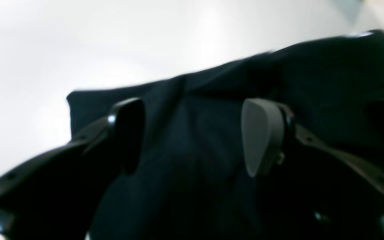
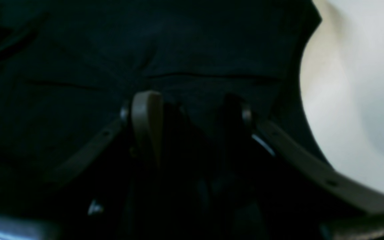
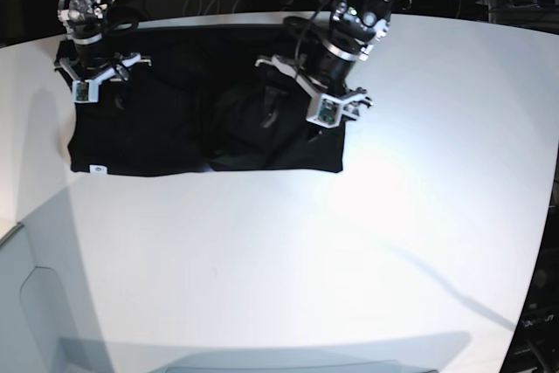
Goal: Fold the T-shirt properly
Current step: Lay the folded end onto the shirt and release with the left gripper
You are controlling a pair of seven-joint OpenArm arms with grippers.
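Fabric of the T-shirt [image 3: 175,128] bunches mid-desk [image 3: 349,242]; your left hand [image 1: 192,136] is released, right hand [image 2: 192,123] unclear, so regrip the far edge evenly.

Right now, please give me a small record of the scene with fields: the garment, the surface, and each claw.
garment: black T-shirt, lying partly folded and bunched near its middle
surface: white table
left claw: open, over the shirt's cloth, nothing between its fingers
right claw: jaws apart above dark cloth; a grip cannot be confirmed
small mark: white tag at the shirt's near corner
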